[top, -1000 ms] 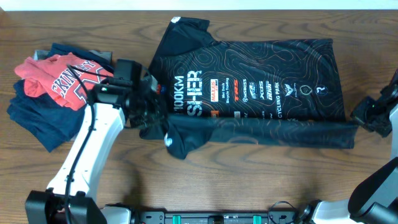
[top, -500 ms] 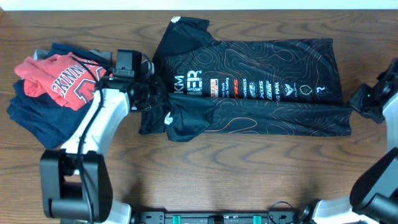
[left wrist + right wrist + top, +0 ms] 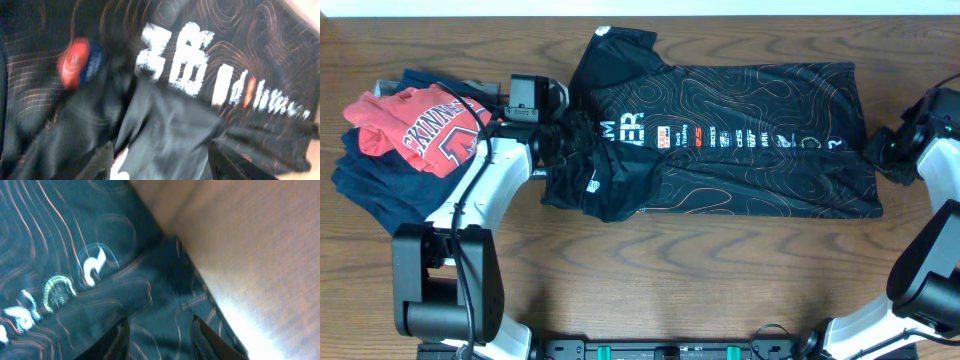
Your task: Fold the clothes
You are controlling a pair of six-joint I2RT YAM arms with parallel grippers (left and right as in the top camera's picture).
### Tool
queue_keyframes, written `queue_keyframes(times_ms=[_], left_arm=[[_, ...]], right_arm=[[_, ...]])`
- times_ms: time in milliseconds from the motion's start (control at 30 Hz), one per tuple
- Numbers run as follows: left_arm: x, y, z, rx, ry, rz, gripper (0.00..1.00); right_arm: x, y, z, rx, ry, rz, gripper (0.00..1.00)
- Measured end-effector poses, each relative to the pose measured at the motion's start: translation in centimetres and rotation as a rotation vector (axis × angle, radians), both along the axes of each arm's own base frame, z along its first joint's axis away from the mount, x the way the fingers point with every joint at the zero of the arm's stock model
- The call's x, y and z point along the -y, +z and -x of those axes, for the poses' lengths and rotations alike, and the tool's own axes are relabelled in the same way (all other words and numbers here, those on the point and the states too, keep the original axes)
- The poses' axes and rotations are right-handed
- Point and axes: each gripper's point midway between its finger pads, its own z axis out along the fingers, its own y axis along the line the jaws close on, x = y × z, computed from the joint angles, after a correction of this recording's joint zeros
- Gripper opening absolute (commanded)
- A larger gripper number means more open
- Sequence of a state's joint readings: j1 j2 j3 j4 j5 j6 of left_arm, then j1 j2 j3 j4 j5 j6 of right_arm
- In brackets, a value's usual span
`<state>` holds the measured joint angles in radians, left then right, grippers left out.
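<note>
From above, we see the left arm rising from the near-left edge of the table (image 3: 720, 285) and bending inward. The left gripper (image 3: 570, 140) hovers above the left end of the black jersey (image 3: 740, 180), where the cloth is bunched. The right arm comes in from the right edge, and the right gripper (image 3: 882, 152) is at the jersey's right edge. The jersey lies lengthwise across the middle of the table with its near edge folded up over itself. Large white letters near the fold end in "ER", and the row of small logos beside them is too small for us to read. At the far left, a red shirt (image 3: 410, 135) with white block lettering lies on navy clothes (image 3: 375, 195).

In the left wrist view, which is blurred, the fingers (image 3: 100, 162) stand apart as they open and let go of the jersey. We can make out blocky white letters (image 3: 180, 60) but cannot read them. A round red-and-blue logo (image 3: 80, 62) is also in view.

In the right wrist view, also blurred, the fingers (image 3: 121, 337) stand a little apart over the jersey's edge, beside bare wood. We cannot tell whether they grip the cloth. A white curled mark (image 3: 95, 265) and a pale green ring (image 3: 55, 292) show on the cloth, neither of them legible.
</note>
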<state>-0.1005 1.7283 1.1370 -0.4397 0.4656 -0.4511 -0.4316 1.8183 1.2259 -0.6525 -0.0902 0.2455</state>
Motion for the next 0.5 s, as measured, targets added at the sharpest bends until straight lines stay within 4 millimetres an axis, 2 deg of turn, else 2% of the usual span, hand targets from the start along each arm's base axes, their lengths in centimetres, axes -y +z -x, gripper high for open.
queue_keyframes(times_ms=[100, 200, 400, 500], left_arm=[[-0.2, -1.2, 2.9, -0.131, -0.009, -0.016, 0.62], [0.0, -1.8, 5.1, -0.204, -0.055, -0.038, 0.62], [1.7, -3.2, 7.1, -0.21, -0.178, -0.103, 0.62], [1.8, -4.2, 8.0, -0.222, -0.201, -0.127, 0.62]], right_arm=[[-0.8, -0.6, 2.2, -0.091, 0.006, -0.035, 0.38], [-1.1, -1.1, 3.6, -0.144, 0.013, -0.034, 0.34], [-1.6, -3.7, 5.7, -0.191, 0.015, -0.026, 0.31], [-1.9, -5.2, 7.2, -0.222, 0.012, -0.024, 0.3]])
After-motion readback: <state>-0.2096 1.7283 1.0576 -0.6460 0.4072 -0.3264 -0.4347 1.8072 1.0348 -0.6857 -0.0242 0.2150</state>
